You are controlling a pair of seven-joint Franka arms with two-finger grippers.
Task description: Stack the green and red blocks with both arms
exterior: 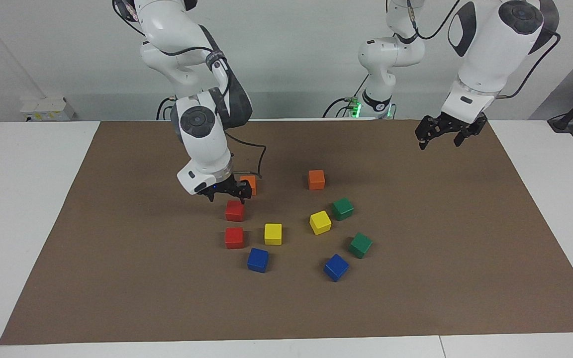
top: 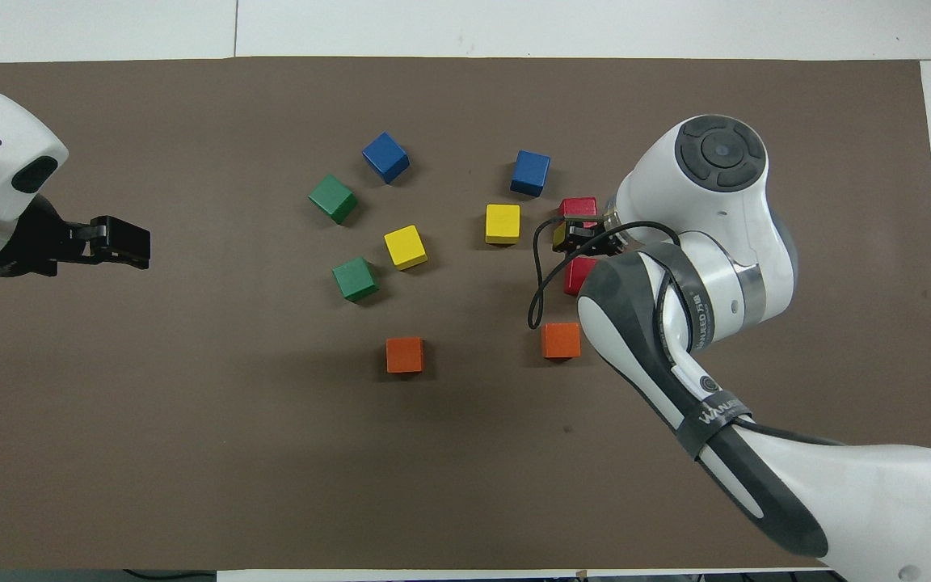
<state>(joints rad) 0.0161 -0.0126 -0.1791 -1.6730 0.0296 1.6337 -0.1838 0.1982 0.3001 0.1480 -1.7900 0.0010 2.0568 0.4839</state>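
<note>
Brown mat [exterior: 465, 248] lies bare around clustered blocks [exterior: 235, 211].

Blocks [exterior: 235, 211] clustered on mat [exterior: 117, 278]

Right gripper [exterior: 227, 193]: open, just above red block [exterior: 235, 211]. Left gripper [exterior: 441, 135]: open, raised over mat [exterior: 117, 278] edge.
</note>
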